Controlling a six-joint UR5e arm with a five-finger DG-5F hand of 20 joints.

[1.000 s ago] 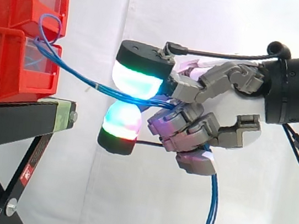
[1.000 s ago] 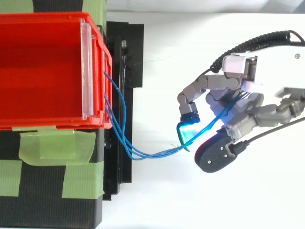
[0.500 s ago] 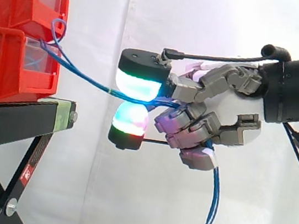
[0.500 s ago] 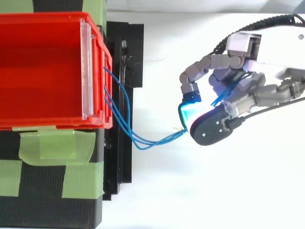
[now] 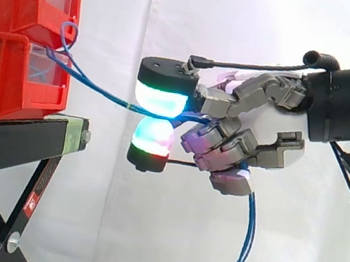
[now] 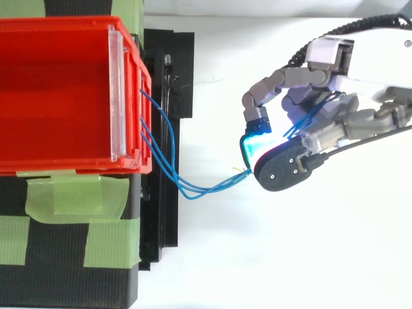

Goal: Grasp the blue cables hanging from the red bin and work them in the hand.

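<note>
Several thin blue cables [image 5: 96, 87] run from the front of the red bin [image 5: 13, 76] rightward into my hand [image 5: 246, 138]. My fingers are curled round the bundle, and two glowing fingertips [image 5: 160, 96] pinch it between them. Behind the palm the cables hang down as a loose tail [image 5: 244, 245]. From above, the cables [image 6: 193, 188] sag in a loop off the bin's front wall [image 6: 138, 109] before reaching my hand [image 6: 335, 125].
Two red bins are stacked on a black stand [image 5: 23, 142] at the left. Green tape [image 6: 77, 196] holds the bin to the stand's top. A white curtain [image 5: 242, 23] hangs behind, and open space lies below my hand.
My hand has moved a little on the level and drawn the pinched cables along with it. Seen from above it shifted toward the far side. The loop at the bin has tightened.
</note>
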